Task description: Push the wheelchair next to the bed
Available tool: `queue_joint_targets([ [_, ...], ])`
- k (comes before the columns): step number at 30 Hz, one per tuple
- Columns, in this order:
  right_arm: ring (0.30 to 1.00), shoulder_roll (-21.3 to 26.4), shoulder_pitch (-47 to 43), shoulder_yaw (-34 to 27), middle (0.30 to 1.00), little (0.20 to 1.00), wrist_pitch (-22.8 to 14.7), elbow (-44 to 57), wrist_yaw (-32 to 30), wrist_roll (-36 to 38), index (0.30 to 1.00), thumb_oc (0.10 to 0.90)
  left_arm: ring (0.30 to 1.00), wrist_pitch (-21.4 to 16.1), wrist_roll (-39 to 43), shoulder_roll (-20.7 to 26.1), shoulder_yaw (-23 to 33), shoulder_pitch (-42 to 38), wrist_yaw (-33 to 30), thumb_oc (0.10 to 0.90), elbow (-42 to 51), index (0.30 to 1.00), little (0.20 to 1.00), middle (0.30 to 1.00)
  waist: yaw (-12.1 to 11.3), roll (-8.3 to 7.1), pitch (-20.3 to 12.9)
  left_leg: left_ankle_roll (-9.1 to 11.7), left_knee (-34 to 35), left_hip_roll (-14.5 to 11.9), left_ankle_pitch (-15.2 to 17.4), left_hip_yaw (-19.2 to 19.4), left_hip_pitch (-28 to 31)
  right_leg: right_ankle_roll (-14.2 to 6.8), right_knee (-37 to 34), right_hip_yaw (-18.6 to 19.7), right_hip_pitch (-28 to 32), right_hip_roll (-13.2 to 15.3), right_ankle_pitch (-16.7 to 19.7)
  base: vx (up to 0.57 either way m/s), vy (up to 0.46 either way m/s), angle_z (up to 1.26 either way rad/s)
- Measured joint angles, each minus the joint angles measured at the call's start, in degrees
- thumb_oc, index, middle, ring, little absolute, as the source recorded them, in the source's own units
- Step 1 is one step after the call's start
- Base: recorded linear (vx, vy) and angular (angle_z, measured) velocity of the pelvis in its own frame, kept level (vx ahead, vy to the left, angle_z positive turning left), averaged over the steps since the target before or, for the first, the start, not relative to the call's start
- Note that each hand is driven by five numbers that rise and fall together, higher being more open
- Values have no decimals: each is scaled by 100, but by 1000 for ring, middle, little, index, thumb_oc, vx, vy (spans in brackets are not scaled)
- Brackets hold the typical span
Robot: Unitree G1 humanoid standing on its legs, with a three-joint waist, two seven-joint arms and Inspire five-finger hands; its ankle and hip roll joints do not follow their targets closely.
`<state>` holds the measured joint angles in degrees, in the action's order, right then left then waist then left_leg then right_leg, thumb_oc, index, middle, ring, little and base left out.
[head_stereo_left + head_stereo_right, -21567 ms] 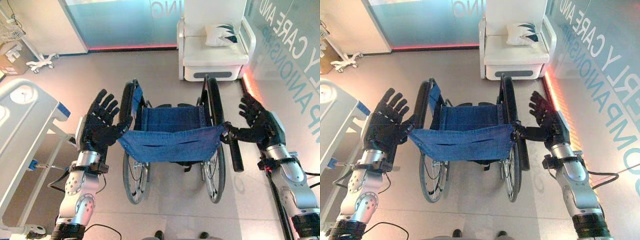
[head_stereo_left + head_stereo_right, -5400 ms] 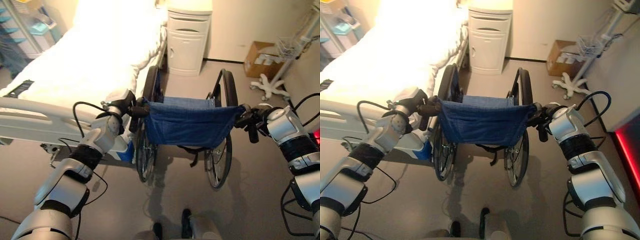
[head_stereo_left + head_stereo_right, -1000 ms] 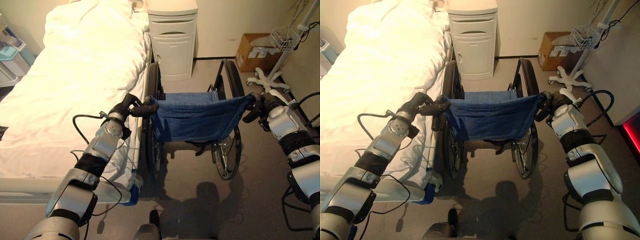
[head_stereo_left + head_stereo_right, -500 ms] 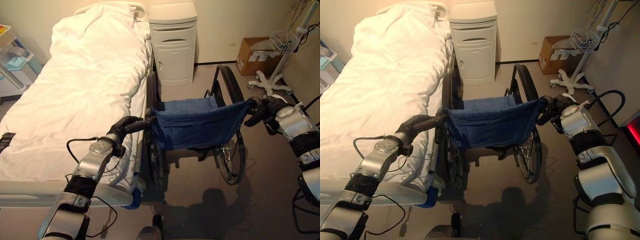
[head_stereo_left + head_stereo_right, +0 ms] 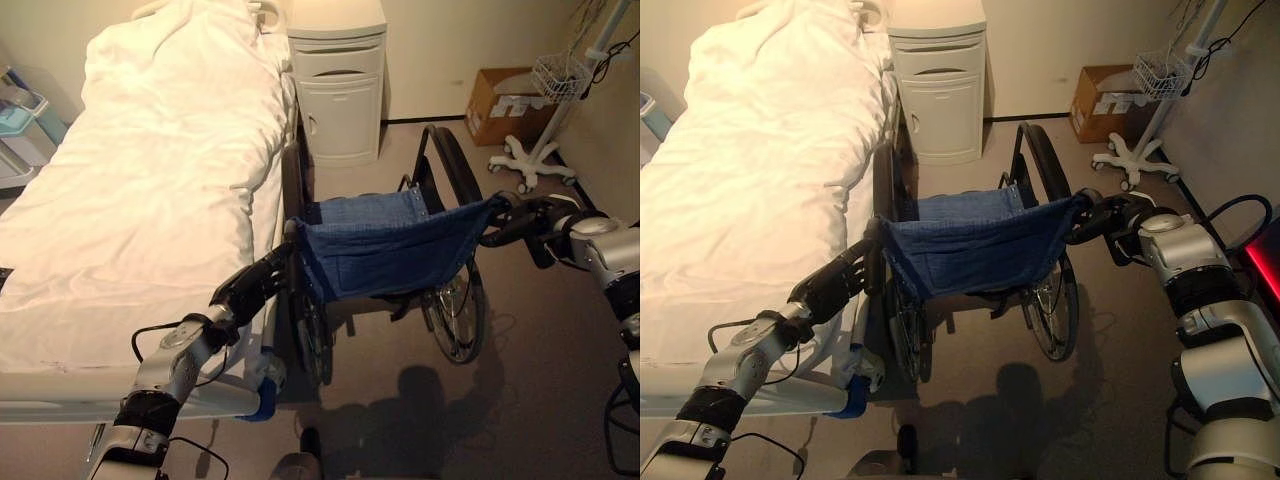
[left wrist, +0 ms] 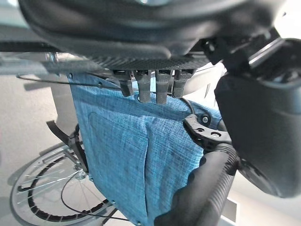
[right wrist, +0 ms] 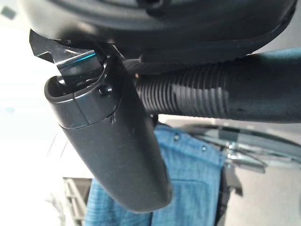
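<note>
The wheelchair (image 5: pixel 385 255) has a blue cloth back and stands parallel to the white bed (image 5: pixel 150 180), with its left wheel close against the bed's side. My left hand (image 5: pixel 248 290) is open just behind the left push handle (image 6: pixel 207 188), fingers straight and pointing at it, the grip lying beside the thumb. My right hand (image 5: pixel 530 218) is open at the ribbed right push handle (image 7: pixel 188 96), with the thumb across it.
A white bedside cabinet (image 5: pixel 340 85) stands ahead of the wheelchair at the head of the bed. A cardboard box (image 5: pixel 505 100) and a wheeled stand (image 5: pixel 535 160) with a wire basket (image 5: pixel 562 75) stand at the far right. Bare floor lies to the wheelchair's right.
My left hand has let go of the left push handle, straightened its fingers and dropped back behind it. My right hand has opened at the right push handle. The wheelchair stays by the bed.
</note>
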<state>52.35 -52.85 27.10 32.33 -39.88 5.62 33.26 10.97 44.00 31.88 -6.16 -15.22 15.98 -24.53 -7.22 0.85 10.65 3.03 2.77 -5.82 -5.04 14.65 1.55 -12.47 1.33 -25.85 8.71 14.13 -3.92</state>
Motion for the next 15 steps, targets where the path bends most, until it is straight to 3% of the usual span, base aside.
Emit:
queue_joint_targets([
  [3, 900, 94, 115, -104, 900, 900, -89, 5, -2, 427, 900, 800, 900, -37, 175, 0, 31, -1, 15, 800, -157, 900, 900, 900, 5, -37, 22, 0, 8, 0, 0, 0, 9, 0, 0, -1, 4, -1, 0, 0, 0, 0],
  [9, 900, 267, 448, -598, 900, 900, -143, 11, -11, 1952, 900, 800, 900, -62, 188, 16, 78, 341, 55, 800, -931, 900, 900, 900, 88, -140, 82, 0, 88, 6, 0, 25, 74, 1, -1, 0, 3, -1, 1, 1, -5, -2],
  [15, 900, 284, 882, -1077, 900, 900, -150, 140, -7, 2876, 900, 800, 900, -80, 418, -53, 103, 461, 327, 800, -982, 900, 900, 900, 176, -181, 102, 0, 149, 9, 0, 78, 136, 3, 0, 1, 11, -1, 2, 10, -18, -4],
])
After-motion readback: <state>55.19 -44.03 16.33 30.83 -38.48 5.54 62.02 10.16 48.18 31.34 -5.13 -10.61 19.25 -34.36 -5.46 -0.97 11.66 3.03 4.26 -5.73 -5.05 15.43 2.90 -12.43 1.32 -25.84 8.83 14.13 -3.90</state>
